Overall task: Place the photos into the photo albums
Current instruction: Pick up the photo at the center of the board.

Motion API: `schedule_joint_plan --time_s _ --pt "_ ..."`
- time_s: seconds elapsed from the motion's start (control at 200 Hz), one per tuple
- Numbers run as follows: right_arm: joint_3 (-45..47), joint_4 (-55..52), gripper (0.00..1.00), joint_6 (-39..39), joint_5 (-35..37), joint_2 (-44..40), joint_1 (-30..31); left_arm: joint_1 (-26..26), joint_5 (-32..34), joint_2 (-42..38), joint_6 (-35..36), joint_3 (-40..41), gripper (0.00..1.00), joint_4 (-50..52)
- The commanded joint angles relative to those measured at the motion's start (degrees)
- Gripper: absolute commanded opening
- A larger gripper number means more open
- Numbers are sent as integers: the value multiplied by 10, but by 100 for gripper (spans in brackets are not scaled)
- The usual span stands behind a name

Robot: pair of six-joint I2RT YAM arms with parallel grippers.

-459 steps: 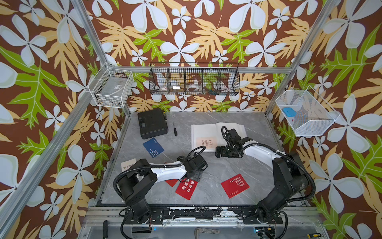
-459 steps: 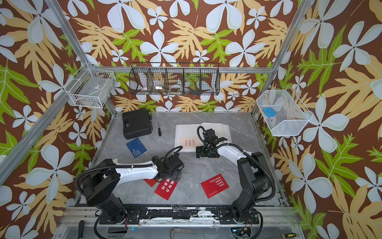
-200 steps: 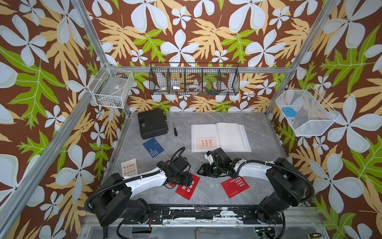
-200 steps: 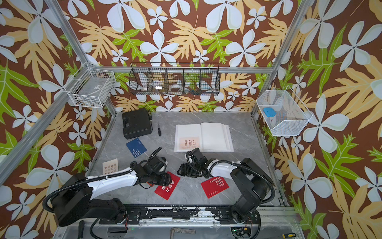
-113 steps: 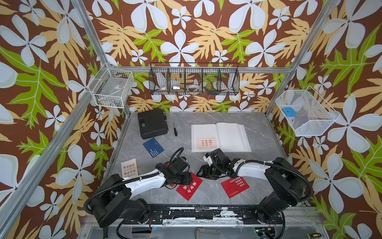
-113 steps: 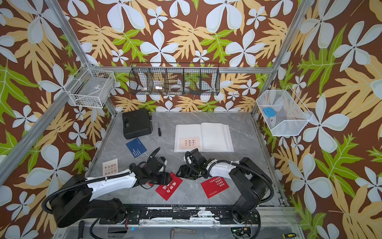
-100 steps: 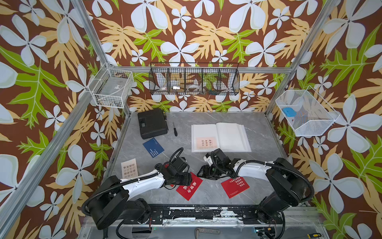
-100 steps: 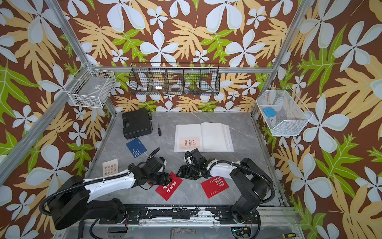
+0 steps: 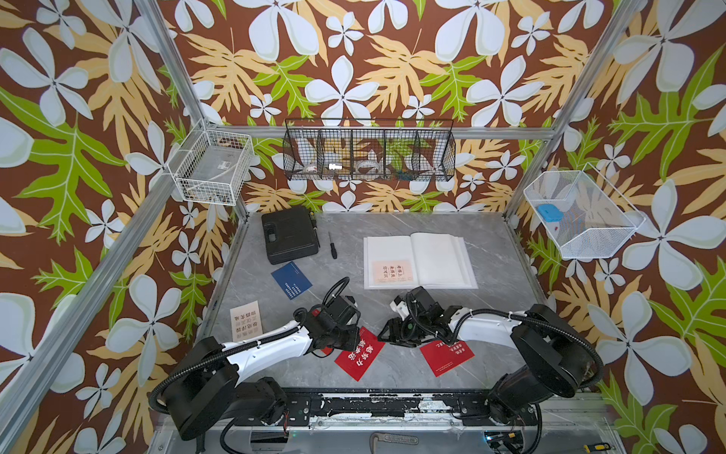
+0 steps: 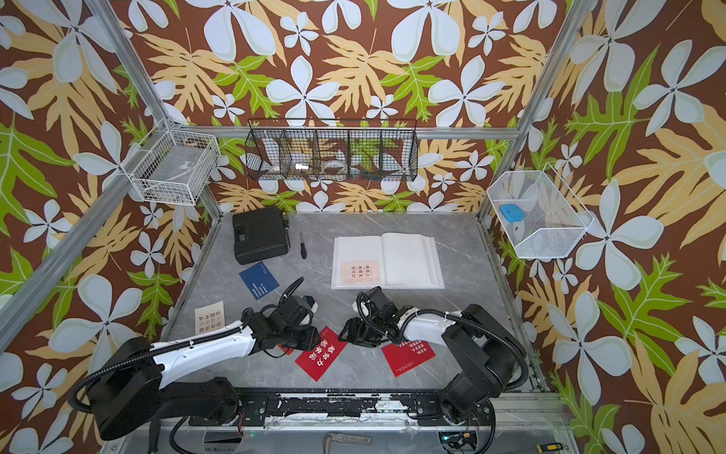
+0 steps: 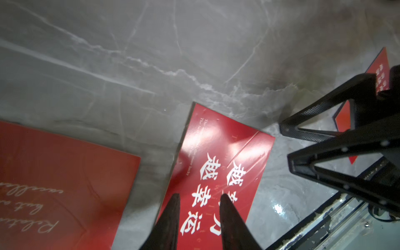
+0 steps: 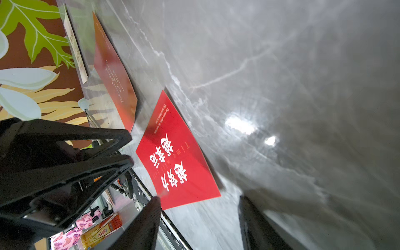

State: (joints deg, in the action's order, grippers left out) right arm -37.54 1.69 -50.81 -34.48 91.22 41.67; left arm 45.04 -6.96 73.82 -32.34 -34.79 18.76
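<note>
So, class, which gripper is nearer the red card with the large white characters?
Left. The left gripper has its jaws over one end of the red card; the right gripper sits just off the card's corner, not over it.

Top views bright, even, sharp, wrist views dimmer, motion-blurred, glare spots on table (image 12: 240, 126), sheen on red card (image 11: 216, 138)

Both match: left arm (image 9: 271, 348) and right arm (image 9: 485, 325) have white link shells, bulky black joints and bases, black ribbed cables (image 9: 601, 359) looping alongside, white zip ties. On right gripper (image 11: 285, 141), fingers (image 11: 346, 149) are black hollow triangle frames, woven texture, small screws.
</note>
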Motion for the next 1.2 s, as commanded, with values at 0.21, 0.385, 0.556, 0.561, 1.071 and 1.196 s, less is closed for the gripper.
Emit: schedule_joint_plan --time_s 0.21,0.385,0.556,0.561,1.071,1.196 --pt "0 -22 57 -10 -5 35 4 0 -6 25 -3 17 26 -25" --pt "-5 -17 56 -12 -5 41 5 1 6 48 -16 17 24 -29" --pt "-8 -16 56 -10 -6 47 5 1 13 57 -24 21 23 -27" --pt "-7 -16 56 -11 -6 47 5 1 13 56 -24 21 23 -27" --pt "-22 16 29 -11 6 65 5 0 18 52 -25 26 23 -17" --pt "-24 22 21 -10 9 67 5 0 21 51 -19 18 23 -13"
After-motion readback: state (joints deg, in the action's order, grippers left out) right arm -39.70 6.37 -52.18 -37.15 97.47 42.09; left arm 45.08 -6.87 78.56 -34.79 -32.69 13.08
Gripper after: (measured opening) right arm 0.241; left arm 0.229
